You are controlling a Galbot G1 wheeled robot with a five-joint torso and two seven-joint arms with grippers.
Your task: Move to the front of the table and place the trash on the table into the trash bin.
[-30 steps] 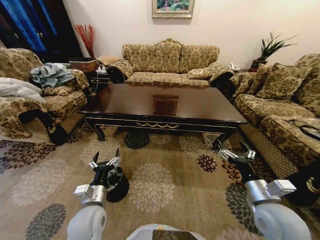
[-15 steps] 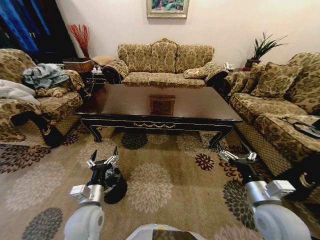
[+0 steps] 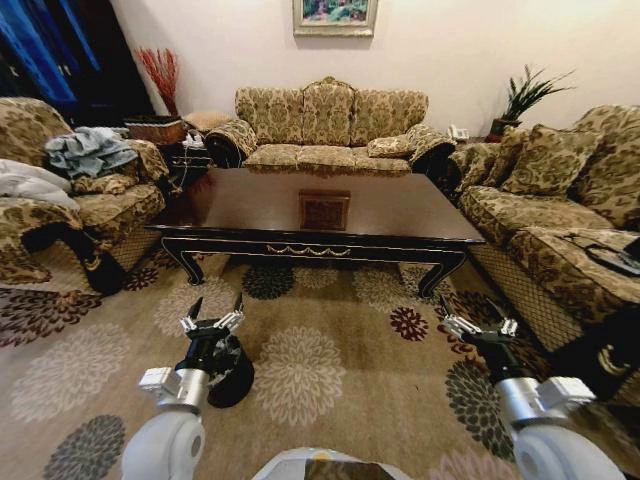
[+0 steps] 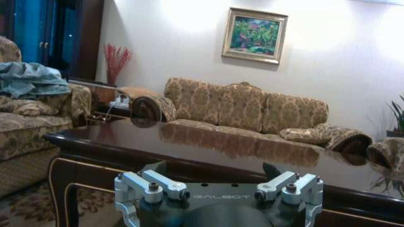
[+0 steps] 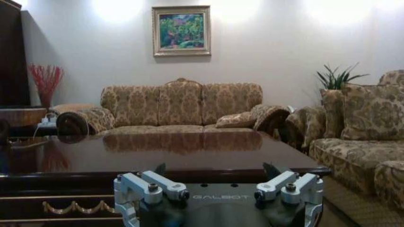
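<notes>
On the patterned carpet (image 3: pixel 330 330), the bench (image 3: pixel 390 215) is seen mid-frame ahead of both grippers, left gripper (image 3: pixel 212 322) and right gripper (image 3: pixel 480 326), jaws apart, empty.

The counter (image 3: pixel 400 215) ahead of both claws is showing dark polished wood, so glossy that its top is mirroring the sofa, with gold metallic-looking trim (image 3: pixel 307 250) running along its apron. The sofa (image 3: pixel 330 125) beyond it is wearing woven patterned cloth with a matt look. The carpet (image 3: pixel 330 350) under the claws is looking like soft matt pile. The left claw (image 3: pixel 212 322) and right claw (image 3: pixel 480 325) are showing silver metal links and black fingers
</notes>
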